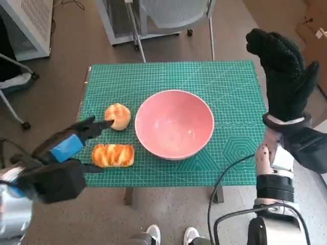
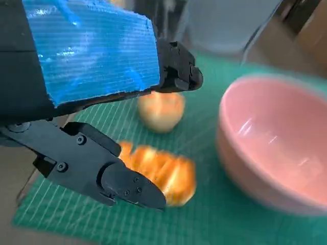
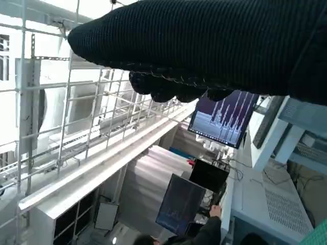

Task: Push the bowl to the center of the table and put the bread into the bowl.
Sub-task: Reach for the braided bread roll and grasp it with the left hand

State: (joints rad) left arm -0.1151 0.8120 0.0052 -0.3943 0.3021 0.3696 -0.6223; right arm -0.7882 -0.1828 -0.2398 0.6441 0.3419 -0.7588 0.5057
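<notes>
A pink bowl [image 1: 174, 123] [image 2: 276, 148] stands empty near the middle of the green cutting mat [image 1: 230, 87]. Left of it lie two breads: a round bun [image 1: 118, 116] [image 2: 161, 111] and a long braided loaf [image 1: 113, 155] [image 2: 162, 172] closer to the front edge. My left hand [image 1: 71, 143] [image 2: 102, 117] hovers at the mat's left side with its fingers apart, one fingertip near the bun and the thumb beside the loaf, holding nothing. My right hand [image 1: 283, 71] [image 3: 204, 46] is raised upright beyond the table's right edge, open and empty.
A chair [image 1: 168, 15] and a white cabinet [image 1: 30, 25] stand on the floor behind the table. A black cable [image 1: 225, 204] loops by my right forearm. Shoes [image 1: 168, 236] show below the front edge. Monitors [image 3: 222, 120] and a person's hand appear in the right wrist view.
</notes>
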